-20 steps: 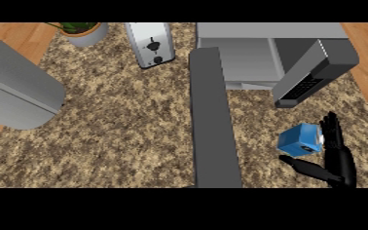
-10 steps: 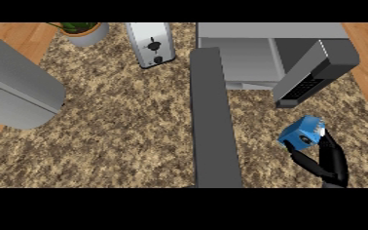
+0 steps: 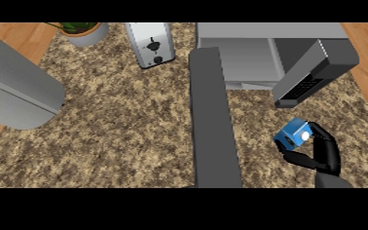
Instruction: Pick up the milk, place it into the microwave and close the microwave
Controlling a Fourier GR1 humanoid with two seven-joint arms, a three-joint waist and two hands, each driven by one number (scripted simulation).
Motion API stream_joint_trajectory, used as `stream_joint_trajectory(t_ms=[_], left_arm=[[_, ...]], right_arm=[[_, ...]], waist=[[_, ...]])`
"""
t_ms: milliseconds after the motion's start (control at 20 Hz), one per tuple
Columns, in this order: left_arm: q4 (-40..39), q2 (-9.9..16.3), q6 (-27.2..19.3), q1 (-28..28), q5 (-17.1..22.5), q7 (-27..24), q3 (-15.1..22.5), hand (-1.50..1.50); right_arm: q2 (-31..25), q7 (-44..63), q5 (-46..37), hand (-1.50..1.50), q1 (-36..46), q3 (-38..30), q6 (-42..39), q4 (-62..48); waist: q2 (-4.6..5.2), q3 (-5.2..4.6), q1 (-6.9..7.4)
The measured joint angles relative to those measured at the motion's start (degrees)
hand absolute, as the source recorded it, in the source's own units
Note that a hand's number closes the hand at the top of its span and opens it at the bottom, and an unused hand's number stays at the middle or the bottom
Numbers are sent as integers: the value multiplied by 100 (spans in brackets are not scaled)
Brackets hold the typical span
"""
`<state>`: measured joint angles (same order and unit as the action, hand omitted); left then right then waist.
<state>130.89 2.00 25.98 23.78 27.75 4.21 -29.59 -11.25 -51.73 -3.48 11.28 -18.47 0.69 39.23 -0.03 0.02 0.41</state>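
Pickup is done: my right hand has its fingers curled around the milk, a small blue carton with a white patch, held below the microwave. The microwave door stands open. Remaining: place the milk inside, then close the door.

Right hand curls round the blue milk carton, lifted just below the microwave's control panel. Microwave gapes behind; toaster and potted plant sit far left.
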Motion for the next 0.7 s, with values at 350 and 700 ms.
stream_joint_trajectory(t_ms=[350,700], left_arm=[[-143,-101,234,-5,-86,-159,11,-150],[-117,-73,220,-63,45,-29,-102,-150]], right_arm=[[-3,-657,-268,150,592,269,-239,-727],[255,-650,-346,150,883,632,-599,-669]], waist=[[21,7,60],[6,2,14]])
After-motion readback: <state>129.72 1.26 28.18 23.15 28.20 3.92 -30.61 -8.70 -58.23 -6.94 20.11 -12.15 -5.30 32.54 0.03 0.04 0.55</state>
